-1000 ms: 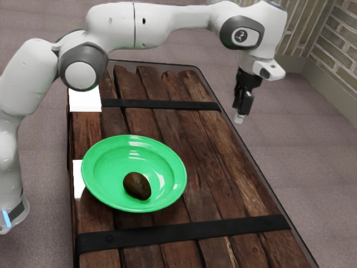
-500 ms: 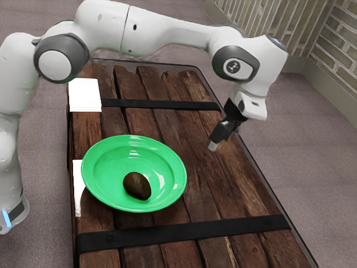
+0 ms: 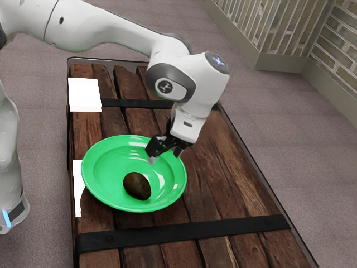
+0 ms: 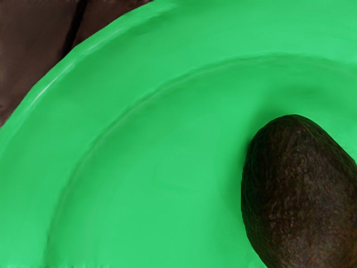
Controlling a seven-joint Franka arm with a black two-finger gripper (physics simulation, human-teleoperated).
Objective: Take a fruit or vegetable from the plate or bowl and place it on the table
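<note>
Hovering open at exterior-view two o'clock over the bowl (image 3: 106,164), the gripper (image 3: 165,156) has yet to pick or place the avocado (image 3: 137,186).

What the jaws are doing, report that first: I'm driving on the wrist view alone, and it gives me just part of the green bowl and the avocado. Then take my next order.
Observer: In the exterior view, the jaws stand apart with nothing between them.

Operator: Good. Now look over the whole green bowl and name whatever shares it with the avocado.

Observer: I see nothing else in it; in the exterior view the avocado is the bowl's only visible content.
</note>
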